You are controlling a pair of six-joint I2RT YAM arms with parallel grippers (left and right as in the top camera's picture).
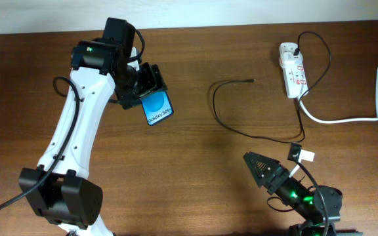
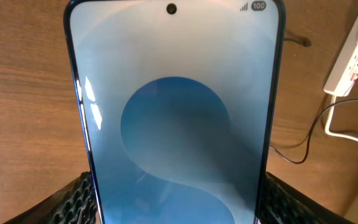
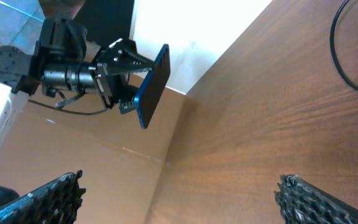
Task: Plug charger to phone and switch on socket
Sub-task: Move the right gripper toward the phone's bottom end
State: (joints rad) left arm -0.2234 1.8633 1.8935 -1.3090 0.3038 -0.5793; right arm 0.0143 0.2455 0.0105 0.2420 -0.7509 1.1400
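On the left, the left pincer stands partly open, clamped across the phone, which it holds tilted above the table. From overhead the dark "Galaxy S25+" reads on the blue screen. The left wrist view cuts that text off and shows instead signal bars and a "100" badge at the phone's top edge. Only the right wrist view shows the phone edge-on, clear of the table. Further right the charger lies loose, its plug tip well apart from the phone. The right pincer gapes wide with nothing in it. The socket lies near the far edge, its red marks too small to read, and its white lead runs out of frame
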